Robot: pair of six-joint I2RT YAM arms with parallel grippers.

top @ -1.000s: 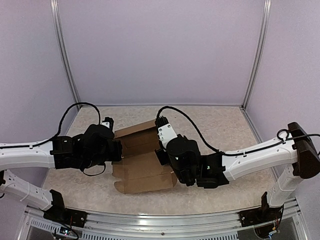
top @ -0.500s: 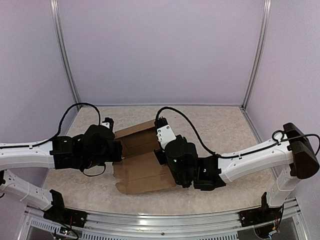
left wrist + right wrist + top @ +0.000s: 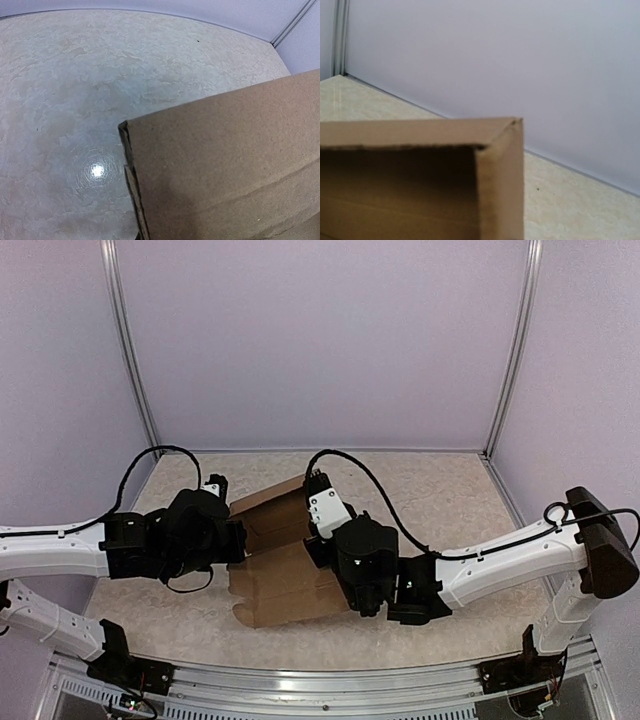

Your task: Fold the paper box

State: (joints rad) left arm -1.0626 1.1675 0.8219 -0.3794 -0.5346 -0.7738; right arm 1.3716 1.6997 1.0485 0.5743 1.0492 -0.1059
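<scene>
The paper box (image 3: 283, 578) is a brown cardboard piece, partly folded, held up above the table between both arms. Its far panel stands up as a wall. My left gripper (image 3: 238, 538) sits at the box's left edge. In the left wrist view the cardboard (image 3: 225, 165) fills the lower right and runs down to where the jaws are; my fingers are hidden there. My right gripper (image 3: 318, 548) reaches over the box's right side, its fingers covered by the wrist. The right wrist view shows only an upright box corner (image 3: 502, 165) and its dark inside, with no fingers in sight.
The beige mottled tabletop (image 3: 440, 500) is enclosed by lilac walls with metal posts (image 3: 128, 350) at the back corners. A metal rail (image 3: 320, 680) runs along the near edge. Black cables (image 3: 150, 455) loop from both wrists.
My right wrist has shifted a little left and toward the back over the box. The box's near panel has barely moved. The left arm has stayed still.
</scene>
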